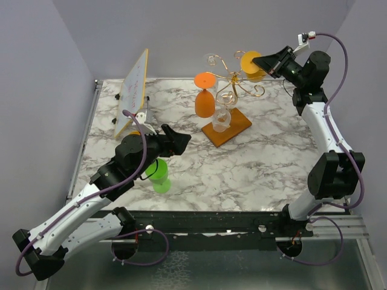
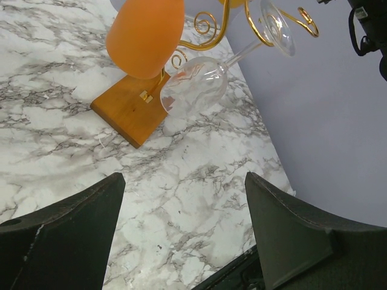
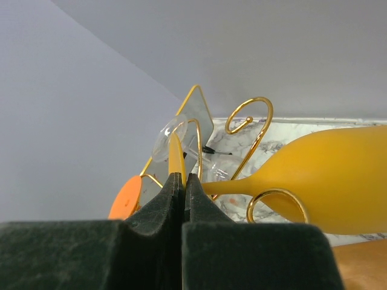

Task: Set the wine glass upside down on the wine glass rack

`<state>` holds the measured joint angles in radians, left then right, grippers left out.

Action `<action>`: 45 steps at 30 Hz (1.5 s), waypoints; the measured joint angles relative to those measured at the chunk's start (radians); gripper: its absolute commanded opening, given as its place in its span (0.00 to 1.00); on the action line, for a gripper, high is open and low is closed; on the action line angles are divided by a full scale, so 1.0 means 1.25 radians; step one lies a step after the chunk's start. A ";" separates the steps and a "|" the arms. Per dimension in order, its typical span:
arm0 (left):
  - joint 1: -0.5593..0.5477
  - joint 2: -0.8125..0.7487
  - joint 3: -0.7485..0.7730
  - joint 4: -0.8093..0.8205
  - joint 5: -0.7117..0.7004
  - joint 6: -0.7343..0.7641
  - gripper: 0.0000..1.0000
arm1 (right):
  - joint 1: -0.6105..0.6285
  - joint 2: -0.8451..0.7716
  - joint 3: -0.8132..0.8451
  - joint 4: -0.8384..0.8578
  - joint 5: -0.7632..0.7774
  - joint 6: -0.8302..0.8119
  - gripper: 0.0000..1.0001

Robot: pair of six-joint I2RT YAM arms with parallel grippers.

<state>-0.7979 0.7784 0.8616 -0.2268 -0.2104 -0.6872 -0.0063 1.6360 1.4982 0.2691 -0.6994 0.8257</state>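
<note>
Pale grey walls stand behind a white marble desk (image 1: 260, 163) veined in grey. Much of the action at the back right is hard to read. The right tool (image 1: 261, 60) covers the foot of the opaque yellow wine glass (image 1: 248, 63) in the overhead view. The right wrist view shows that tool (image 3: 184, 178) pressed together on a thin yellow edge of the foot, with the stem running off to the bowl (image 3: 326, 181), which is cut off at the frame's right side. This glass is off the desk at the right rear arm of the wine glass rack (image 1: 237, 124), a thin gold wire stand with spiral curls on a flat brown wooden base. Gold loops cross in front of the glass, but I cannot tell whether its stem sits inside a curl. An orange wine glass (image 1: 204, 103) and a clear wine glass (image 1: 221, 119) hang bowl-down from the rack. A green wine glass (image 1: 161, 178) on the desk is partly hidden by the left arm. The left tool (image 1: 180, 139) hovers with its fingers apart, nothing between them (image 2: 184, 181). A tilted whiteboard (image 1: 134, 90) stands at the back left.
</note>
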 measured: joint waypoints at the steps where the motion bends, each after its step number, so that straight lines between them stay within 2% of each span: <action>1: 0.000 0.000 -0.003 -0.001 0.000 0.000 0.82 | 0.000 0.000 0.003 -0.009 -0.002 -0.004 0.01; 13: 0.000 0.001 -0.016 -0.007 -0.006 0.001 0.82 | 0.002 -0.008 0.005 -0.114 -0.001 -0.012 0.01; 24: 0.000 -0.004 -0.021 -0.017 -0.016 0.000 0.82 | 0.002 -0.075 0.002 -0.175 0.043 0.002 0.01; 36: 0.000 -0.006 -0.024 -0.035 -0.020 0.001 0.82 | 0.004 -0.104 -0.011 -0.261 0.169 -0.004 0.01; 45: 0.000 -0.006 -0.024 -0.036 -0.021 0.001 0.82 | 0.004 -0.130 -0.020 -0.271 0.265 -0.024 0.01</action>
<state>-0.7979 0.7712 0.8318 -0.2714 -0.2363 -0.6865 -0.0010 1.4734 1.4738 -0.0696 -0.3687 0.7959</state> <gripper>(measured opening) 0.823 0.029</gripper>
